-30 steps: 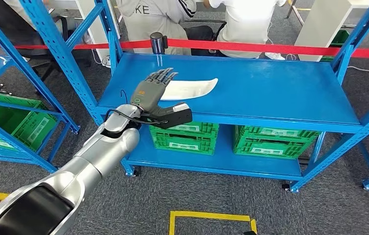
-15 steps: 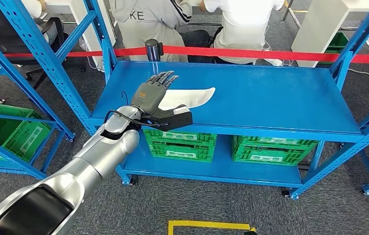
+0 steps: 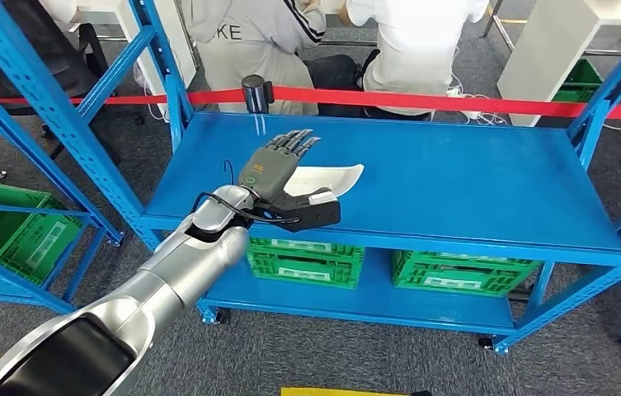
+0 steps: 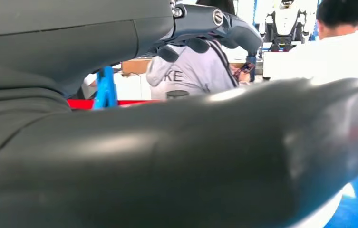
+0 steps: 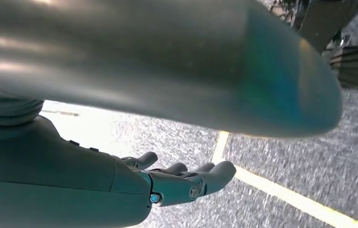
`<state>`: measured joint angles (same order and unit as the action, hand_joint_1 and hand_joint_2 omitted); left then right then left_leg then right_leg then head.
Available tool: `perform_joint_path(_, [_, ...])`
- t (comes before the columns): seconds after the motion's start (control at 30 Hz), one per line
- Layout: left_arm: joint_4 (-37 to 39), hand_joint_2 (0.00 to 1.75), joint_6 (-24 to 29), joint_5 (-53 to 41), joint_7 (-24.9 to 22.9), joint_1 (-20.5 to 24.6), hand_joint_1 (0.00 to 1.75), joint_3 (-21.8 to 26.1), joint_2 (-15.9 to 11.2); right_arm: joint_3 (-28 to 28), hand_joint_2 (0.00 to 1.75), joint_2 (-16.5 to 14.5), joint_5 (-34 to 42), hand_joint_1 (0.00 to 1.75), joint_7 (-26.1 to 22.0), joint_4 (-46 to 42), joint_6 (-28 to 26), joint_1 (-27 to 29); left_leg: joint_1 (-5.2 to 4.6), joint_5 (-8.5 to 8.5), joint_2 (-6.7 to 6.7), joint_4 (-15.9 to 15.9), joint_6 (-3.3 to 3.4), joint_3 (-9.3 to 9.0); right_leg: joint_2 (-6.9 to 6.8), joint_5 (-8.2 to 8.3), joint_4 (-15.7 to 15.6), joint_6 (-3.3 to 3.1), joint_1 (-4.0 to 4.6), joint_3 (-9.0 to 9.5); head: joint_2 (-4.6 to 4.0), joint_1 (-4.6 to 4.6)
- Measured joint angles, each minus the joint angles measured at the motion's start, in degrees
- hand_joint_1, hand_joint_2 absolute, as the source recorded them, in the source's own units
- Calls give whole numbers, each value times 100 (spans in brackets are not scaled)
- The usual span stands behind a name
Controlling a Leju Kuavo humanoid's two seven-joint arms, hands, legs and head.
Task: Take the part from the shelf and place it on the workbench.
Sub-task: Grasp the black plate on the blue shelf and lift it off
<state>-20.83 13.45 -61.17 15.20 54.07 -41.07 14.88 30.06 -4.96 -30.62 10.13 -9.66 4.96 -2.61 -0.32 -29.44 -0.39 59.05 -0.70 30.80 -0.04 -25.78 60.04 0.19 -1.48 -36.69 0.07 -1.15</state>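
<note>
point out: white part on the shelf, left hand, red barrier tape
white part (image 3: 336,175), head view, its bare right end past the fingers.
left hand (image 3: 272,167), head view, back of the hand.
red barrier tape (image 3: 455,102), head view, the stretch behind the shelf.

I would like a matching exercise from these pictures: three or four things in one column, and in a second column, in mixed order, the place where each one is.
Things
1. white part
2. green crates
3. red barrier tape
4. left hand

Places
A. on the lower level of the blue shelf
B. stretched behind the shelf, in front of the seated people
C. lying on the top surface of the shelf
D. over the top surface, with fingers spread above one end of the white part

Pairs: 1-C, 2-A, 3-B, 4-D
</note>
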Motion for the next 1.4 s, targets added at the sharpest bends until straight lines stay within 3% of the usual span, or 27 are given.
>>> perform_joint_path(0.07, [-2,0,-1,11,-4,11,0,-25,10,10,0,1,-4,0,4,0,-2,6,12,-11,7,261,-50,115,13,-39,-11,-80,-13,88,0,26])
perform_joint_path(0.2, [15,0,-1,55,-13,12,0,-91,8,30,0,2,-26,0,57,0,-17,-1,39,-296,13,1384,-123,953,22,-187,-22,-153,-12,270,0,57])
perform_joint_path(0.27, [36,0,-2,75,-15,1,0,-118,-7,39,0,3,-50,0,61,0,-24,8,40,-284,13,1395,-101,1171,34,-289,-23,-151,-3,388,0,57])
perform_joint_path(0.3, [41,0,-4,84,-15,0,0,-131,-14,40,0,4,-63,0,56,0,-28,11,34,-120,12,1170,-70,1152,40,-342,-24,-147,3,460,0,57])
perform_joint_path(0.37, [46,0,-6,103,-16,4,0,-149,-27,41,0,1,-83,0,34,1,-33,9,-10,418,7,474,28,975,47,-449,-31,-123,13,593,0,55])
perform_joint_path(0.43, [50,0,-25,122,-21,6,0,-169,-38,41,0,-3,-93,0,8,2,-33,-6,-64,672,1,35,103,840,58,-534,-53,-59,20,686,0,56])
perform_joint_path(0.53, [48,0,-84,181,-48,10,0,-202,-46,41,0,1,-109,0,-6,2,-28,-22,-59,692,-5,-98,174,678,57,-510,13,42,29,757,0,55])
perform_joint_path(0.57, [48,0,-124,223,-56,17,0,-208,-48,41,0,5,-116,0,-4,2,-27,-30,-44,697,-6,-124,200,613,48,-503,153,63,31,700,0,50])
perform_joint_path(0.6, [47,0,-179,270,-58,24,0,-211,-48,41,0,9,-123,0,-1,2,-26,-41,-34,689,-7,-141,220,561,38,-544,374,81,28,576,0,45])
perform_joint_path(0.67, [54,0,-379,404,-34,26,0,-214,-50,41,0,14,-147,0,11,2,-24,-62,-27,645,-9,-148,258,518,29,-765,984,117,31,160,0,34])
perform_joint_path(0.73, [60,0,-554,514,-2,18,0,-214,-50,41,0,17,-169,0,25,2,-24,-65,-31,614,-15,-146,272,508,29,-972,1334,135,33,-107,0,30])
perform_joint_path(0.87, [62,0,-600,544,7,15,0,-214,-51,41,0,18,-178,0,33,2,-24,-64,-31,608,-17,-145,274,505,29,-1020,1389,137,34,-155,0,29])
perform_joint_path(0.93, [71,0,-822,687,38,1,0,-214,-61,41,0,18,-190,0,50,2,-23,-56,-32,581,-31,-136,272,490,29,-1087,1464,146,35,-272,0,29])
perform_joint_path(1.0, [93,0,-1163,910,88,-27,0,-214,-88,41,0,21,-201,0,62,2,-23,-46,-32,523,-51,-113,261,450,28,-939,1294,148,35,-337,0,29])
perform_joint_path(1.07, [127,0,-1341,1039,131,-64,0,-214,-149,41,0,30,-207,0,68,3,-23,-41,-41,420,-62,-57,198,394,25,-379,518,81,51,-134,0,32])
perform_joint_path(1.13, [168,0,-1420,1082,156,-101,0,-215,-236,41,0,34,-217,0,85,4,-23,-37,-60,345,-62,-37,175,352,34,6,-52,4,73,51,0,38])
perform_joint_path(1.23, [213,0,-1487,1090,162,-141,0,-220,-324,41,0,33,-236,0,96,4,-26,-32,-70,332,-54,-94,200,309,51,8,-75,-39,79,76,0,42])
perform_joint_path(1.4, [242,0,-1561,1141,181,-234,0,-225,-393,43,0,33,-251,0,60,4,-36,-38,-68,324,-54,-137,136,271,42,-18,-75,-79,85,98,0,42])
